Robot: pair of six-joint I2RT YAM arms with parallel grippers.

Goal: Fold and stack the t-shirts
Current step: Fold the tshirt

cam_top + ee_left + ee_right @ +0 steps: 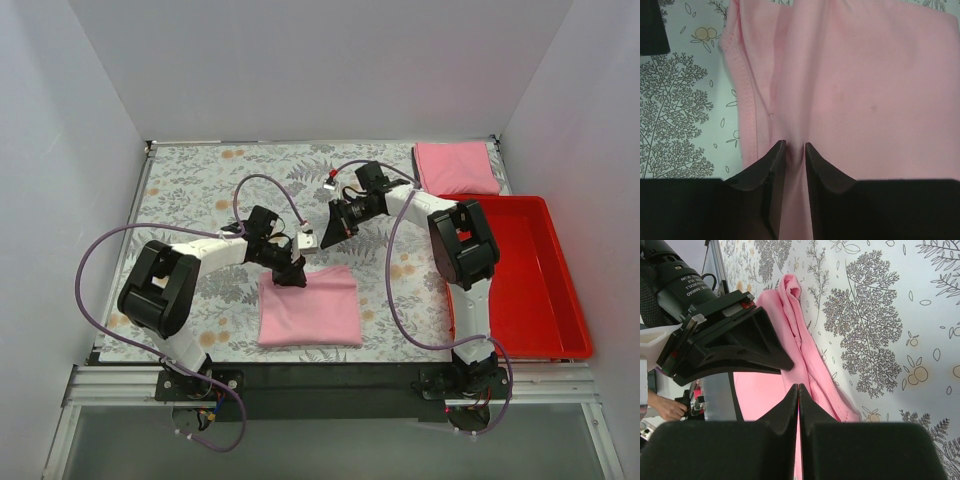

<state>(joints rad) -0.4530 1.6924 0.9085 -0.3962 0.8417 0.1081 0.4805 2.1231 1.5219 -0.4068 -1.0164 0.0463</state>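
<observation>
A folded pink t-shirt lies flat on the patterned cloth near the table's front. My left gripper is down on its far left corner. In the left wrist view the left gripper has its jaws nearly together, pinching a raised ridge of the t-shirt. My right gripper hovers just beyond the shirt's far edge, close to the left one. The right wrist view shows the right gripper with fingers pressed together and nothing between them, the t-shirt lying beyond them.
A second folded pink t-shirt rests at the back right corner. A red plastic tray runs along the right side. White walls close in the table. The left gripper's black body fills the upper left of the right wrist view.
</observation>
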